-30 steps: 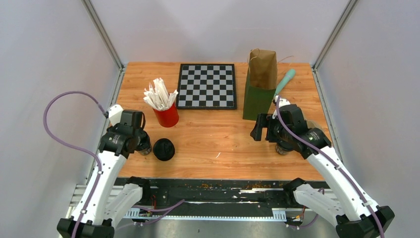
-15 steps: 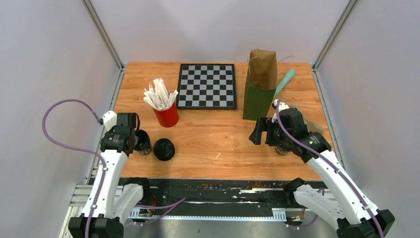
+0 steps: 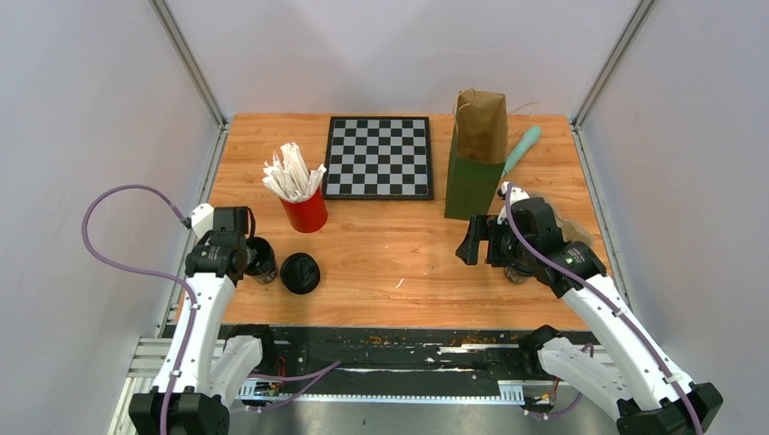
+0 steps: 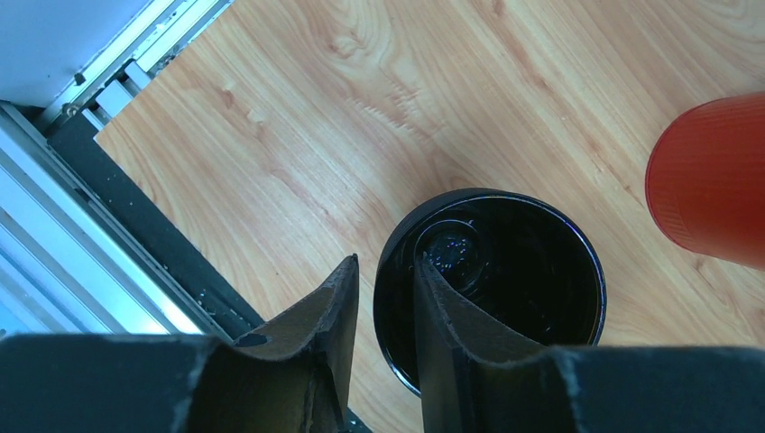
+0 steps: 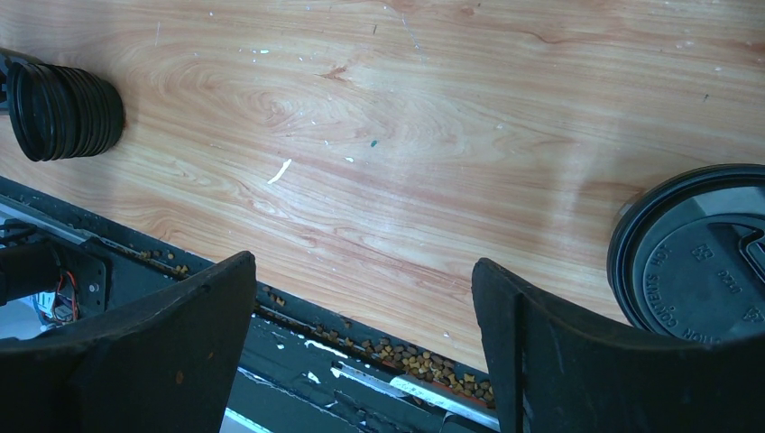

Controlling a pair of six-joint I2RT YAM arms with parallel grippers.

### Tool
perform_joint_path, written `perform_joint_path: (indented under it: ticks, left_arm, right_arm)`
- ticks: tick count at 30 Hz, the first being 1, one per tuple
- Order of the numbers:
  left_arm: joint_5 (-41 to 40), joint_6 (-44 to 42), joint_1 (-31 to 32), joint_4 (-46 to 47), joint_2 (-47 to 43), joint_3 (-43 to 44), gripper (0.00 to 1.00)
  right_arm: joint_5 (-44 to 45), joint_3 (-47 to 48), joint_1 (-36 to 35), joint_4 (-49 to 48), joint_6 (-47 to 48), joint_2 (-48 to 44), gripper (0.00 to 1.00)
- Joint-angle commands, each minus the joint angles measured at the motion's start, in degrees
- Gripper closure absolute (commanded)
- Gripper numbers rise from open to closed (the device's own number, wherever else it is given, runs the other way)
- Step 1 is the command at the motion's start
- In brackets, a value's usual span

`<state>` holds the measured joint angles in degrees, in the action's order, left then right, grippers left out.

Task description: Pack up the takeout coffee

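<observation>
Outside the paper bag (image 3: 481, 127), nothing's packed yet: your left gripper (image 4: 386, 271) sits narrow astride the rim of the open cup (image 4: 514, 271), right gripper (image 5: 361, 266) wide.

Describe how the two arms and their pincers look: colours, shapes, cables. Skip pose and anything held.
The left arm and right arm match: white shells on the long links, black joint housings and black bases. A purple cable runs along each arm, looping free beside the left one. The left pincer and right pincer are matte black, with flat, wedge-shaped fingers.
</observation>
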<state>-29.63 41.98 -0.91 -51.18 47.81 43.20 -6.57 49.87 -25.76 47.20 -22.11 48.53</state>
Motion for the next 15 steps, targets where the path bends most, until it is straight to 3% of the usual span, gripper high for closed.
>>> perform_joint_path:
  ticks: [1,15]
  left_arm:
    - [-0.60,-0.38,-0.59,1.45,-0.17,0.40,0.64]
    - [-0.79,-0.23,-0.63,1.54,-0.71,0.17,0.76]
  right_arm:
    - [0.02,0.04,-0.26,-2.28,0.66,-0.72,0.11]
    - [0.18,0.36,-0.26,-2.11,0.78,-0.94,0.11]
